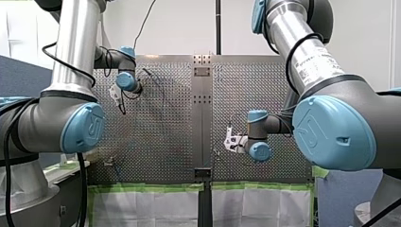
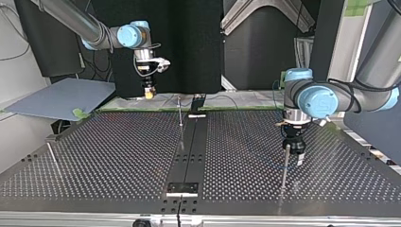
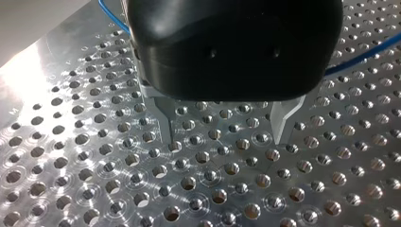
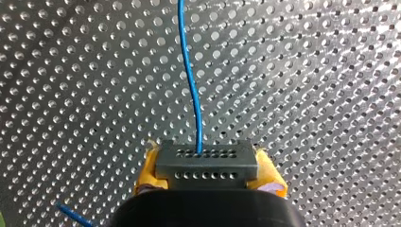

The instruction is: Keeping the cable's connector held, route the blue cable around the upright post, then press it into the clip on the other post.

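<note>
my left gripper (image 3: 223, 141) hangs over the perforated counter (image 3: 94, 165), metal fingers (image 3: 163, 118) spread wide with just counter holes showing between them. the blue cable (image 3: 364, 55) runs behind its black body and pokes out both sides.

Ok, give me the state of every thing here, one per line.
left gripper: open, empty, over the table.
right gripper: shut on connector.
connector: held between yellow pads.
cable: plugged into connector, runs ahead, slightly curved.
near post: upright, beside left gripper.
middle post: upright.
</note>
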